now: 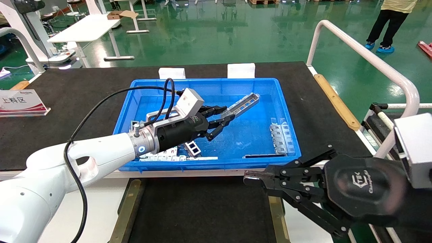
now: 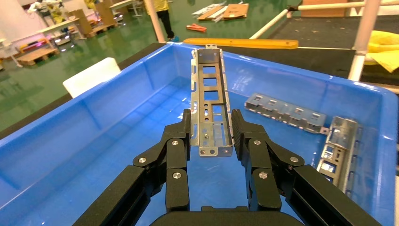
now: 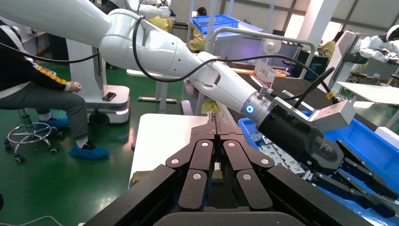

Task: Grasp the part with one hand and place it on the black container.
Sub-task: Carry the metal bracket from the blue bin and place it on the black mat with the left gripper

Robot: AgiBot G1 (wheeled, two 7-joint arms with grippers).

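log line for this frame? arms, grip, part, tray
left gripper: shut on part, lifted over blue crate | right gripper: shut, idle near black tray | tray: no part yet

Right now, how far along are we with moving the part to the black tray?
Done: the left gripper has closed on one end of the part and holds it above the floor of the blue crate. In hand: the carry. Left: bringing it over the crate's near wall and setting it on the black tray, which holds no part yet. The right gripper waits shut beside the tray.
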